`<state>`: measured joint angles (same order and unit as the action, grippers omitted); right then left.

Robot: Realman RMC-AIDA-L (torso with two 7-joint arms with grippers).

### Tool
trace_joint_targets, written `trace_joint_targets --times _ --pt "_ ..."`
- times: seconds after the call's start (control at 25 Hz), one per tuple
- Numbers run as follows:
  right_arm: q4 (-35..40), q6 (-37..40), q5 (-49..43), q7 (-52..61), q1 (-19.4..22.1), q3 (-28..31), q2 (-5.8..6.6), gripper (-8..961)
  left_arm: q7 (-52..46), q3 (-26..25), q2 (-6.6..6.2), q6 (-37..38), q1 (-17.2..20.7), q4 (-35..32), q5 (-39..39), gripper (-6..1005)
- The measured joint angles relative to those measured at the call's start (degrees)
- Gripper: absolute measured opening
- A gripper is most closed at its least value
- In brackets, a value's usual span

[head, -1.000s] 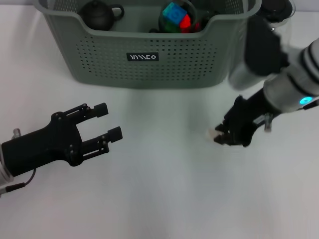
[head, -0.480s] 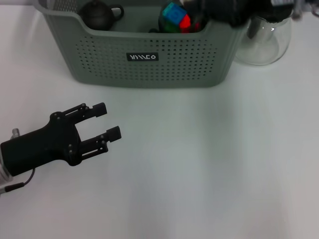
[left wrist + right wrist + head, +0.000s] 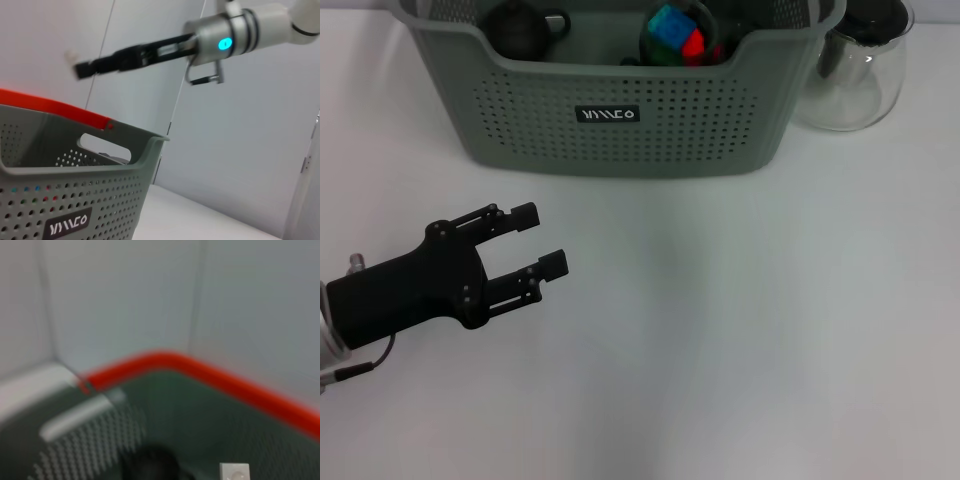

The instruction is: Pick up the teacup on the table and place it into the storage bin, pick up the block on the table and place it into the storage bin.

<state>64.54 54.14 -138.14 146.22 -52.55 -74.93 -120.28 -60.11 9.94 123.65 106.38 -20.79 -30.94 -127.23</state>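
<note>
The grey-green storage bin (image 3: pixel 620 115) stands at the back of the table. Inside lie a black handled pot (image 3: pixel 520 25) and a dark round vessel with coloured blocks (image 3: pixel 675 30); I cannot tell which is the teacup. My right gripper (image 3: pixel 80 69) is out of the head view. The left wrist view shows it high above the bin (image 3: pixel 75 200), fingers together on a small white block (image 3: pixel 72 53). The right wrist view looks down into the bin (image 3: pixel 200 415), with the block (image 3: pixel 234 473) at its edge. My left gripper (image 3: pixel 545 240) hovers open and empty at the front left.
A clear glass pitcher (image 3: pixel 855 70) stands just right of the bin at the back right. White tabletop (image 3: pixel 740 320) spreads in front of the bin. A pale wall rises behind the bin in the wrist views.
My right gripper has risen from the table at the right with the white block, passed the bin's right rim and left the head view. The left arm has stayed put.
</note>
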Motion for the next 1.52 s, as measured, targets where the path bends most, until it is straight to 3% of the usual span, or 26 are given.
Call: trace_joint_targets --times 0.24,0.6,0.96,1.16,1.2,1.24,1.4,1.52 --pt "-25.7 -10.1 -5.4 3.0 -12.8 2.7 0.4 203 -0.2 0.0 0.01 -0.1 -0.1 0.0 0.1 720" --pt "-28.1 -11.4 -5.8 2.8 -13.6 3.6 0.24 204 -0.1 0.0 0.01 -0.2 -0.1 0.3 0.1 730" --pt "-25.5 -10.7 -5.4 3.0 -11.1 3.7 0.12 236 -0.1 0.0 0.01 -0.2 0.0 0.6 0.1 741" --pt "-13.5 -8.8 3.4 -0.8 -3.0 3.7 0.04 395 -0.1 -1.4 -0.08 0.2 0.0 0.6 0.2 746" --pt "-10.5 -8.2 7.1 -3.2 -0.3 3.8 0.04 521 -0.1 -2.2 -0.21 0.3 0.0 0.5 0.2 748" --pt "-6.6 -7.5 12.4 -7.2 2.8 3.8 0.05 646 -0.1 -3.0 -0.31 0.4 0.0 0.5 0.2 749" --pt "3.0 0.6 43.2 -33.7 18.3 4.5 0.35 733 -0.2 -6.4 -0.88 1.1 0.3 0.5 0.3 753" --pt "1.8 13.8 60.7 -51.5 26.5 7.7 0.72 778 -0.2 -7.9 -1.26 1.8 0.3 0.2 0.3 757"
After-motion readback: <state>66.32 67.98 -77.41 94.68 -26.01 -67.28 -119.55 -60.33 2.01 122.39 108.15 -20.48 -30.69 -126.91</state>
